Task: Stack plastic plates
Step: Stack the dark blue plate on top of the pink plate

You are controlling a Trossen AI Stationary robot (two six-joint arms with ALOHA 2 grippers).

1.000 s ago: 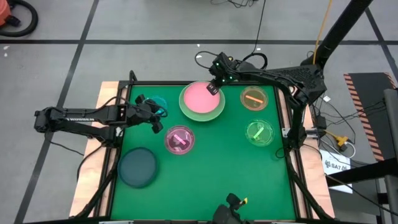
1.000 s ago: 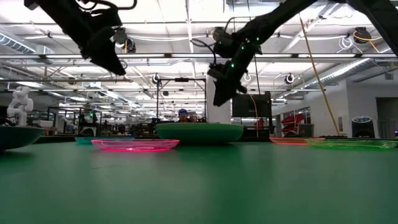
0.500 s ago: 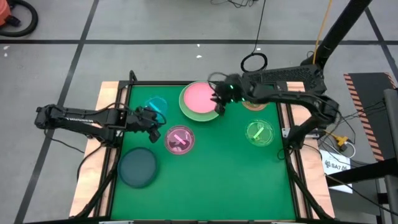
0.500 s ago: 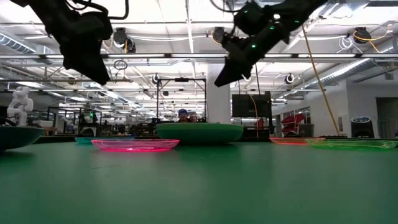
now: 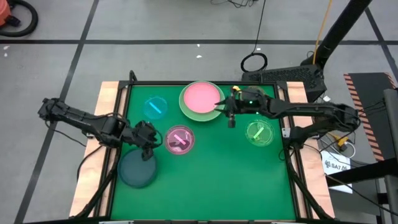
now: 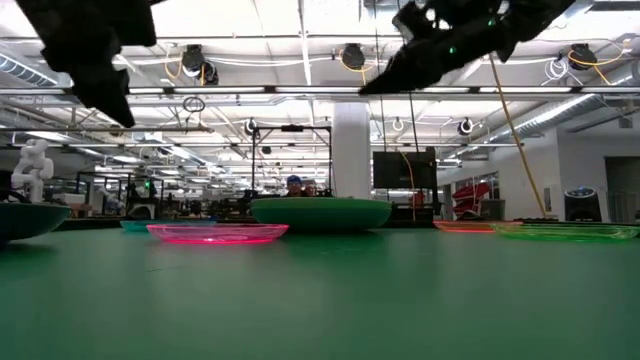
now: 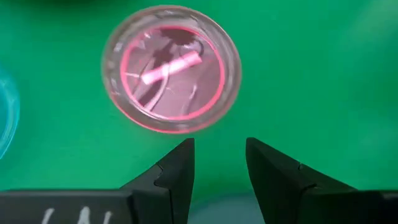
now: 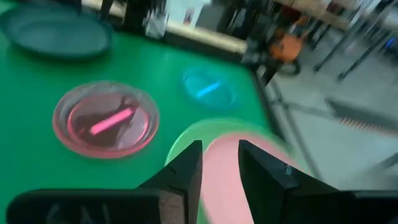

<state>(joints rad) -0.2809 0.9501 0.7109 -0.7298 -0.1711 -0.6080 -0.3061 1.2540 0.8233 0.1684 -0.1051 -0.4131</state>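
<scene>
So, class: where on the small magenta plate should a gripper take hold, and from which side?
Probably its thin raised rim, from above. The small magenta plate lies flat on the table, shallow, nothing stacked on it. The edge facing the left gripper looks nearest and clear; one finger inside, one outside.

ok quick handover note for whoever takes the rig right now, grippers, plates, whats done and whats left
Left gripper: open, empty, between the magenta plate and the dark teal plate.
Right gripper: open, empty, at the near-right edge of the pink plate.
Done: the pink plate sits in the light green plate.
Left: the blue plate, magenta, small green plate and dark teal lie separate. The orange plate is hidden under the right arm; no pale teal plate in view.
</scene>
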